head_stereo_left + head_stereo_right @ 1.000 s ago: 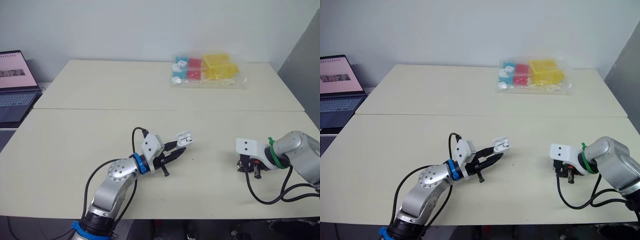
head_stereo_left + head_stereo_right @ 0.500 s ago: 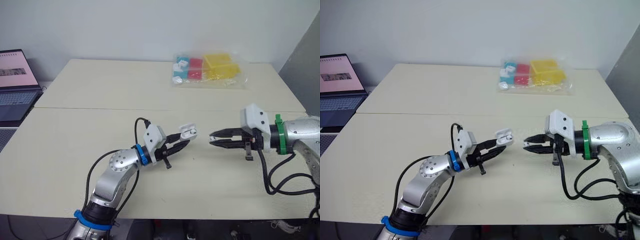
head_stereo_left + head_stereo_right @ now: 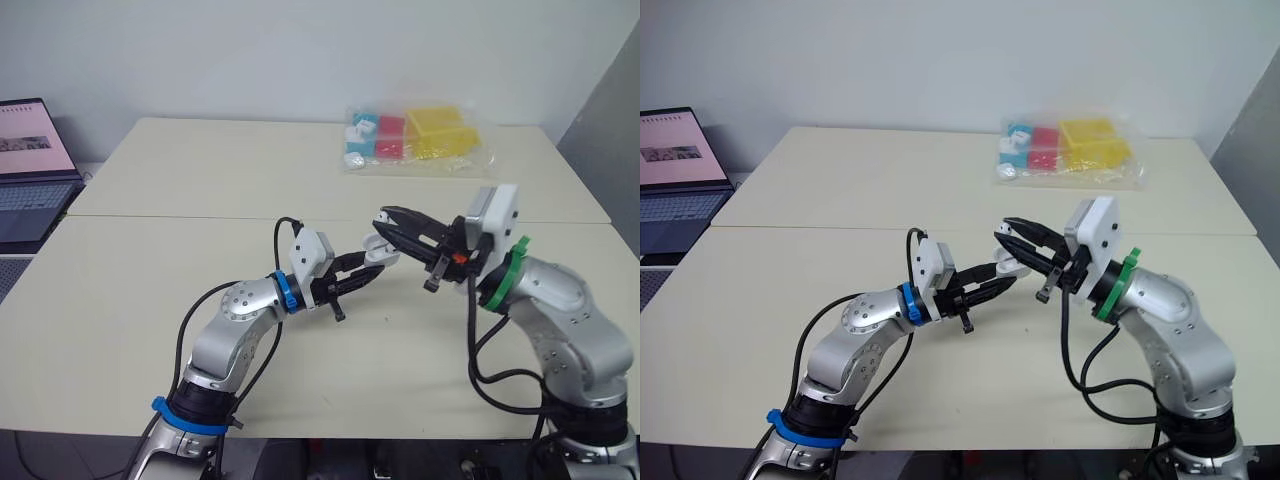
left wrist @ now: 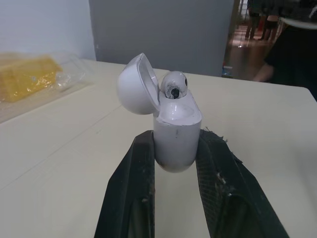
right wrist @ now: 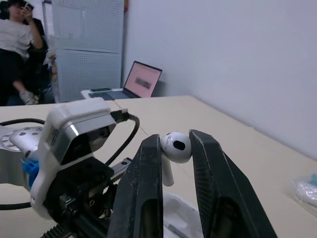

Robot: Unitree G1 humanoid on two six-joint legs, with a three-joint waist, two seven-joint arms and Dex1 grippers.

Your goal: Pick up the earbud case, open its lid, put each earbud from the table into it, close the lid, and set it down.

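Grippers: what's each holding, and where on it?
Left gripper holds the open earbud case by its lower body; right gripper pinches an earbud by its head.

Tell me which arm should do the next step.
Right. The right tool grips the second earbud close over the open earbud case; the left tool only clamps that case, first earbud already seated.

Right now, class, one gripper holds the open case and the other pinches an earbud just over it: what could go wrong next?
The right gripper pinches the earbud by its round head alone, so it may slip or twist. The open lid stands close by; the gripper may knock it. The left gripper clamps the case by its lower body only, so a downward push may tilt it.
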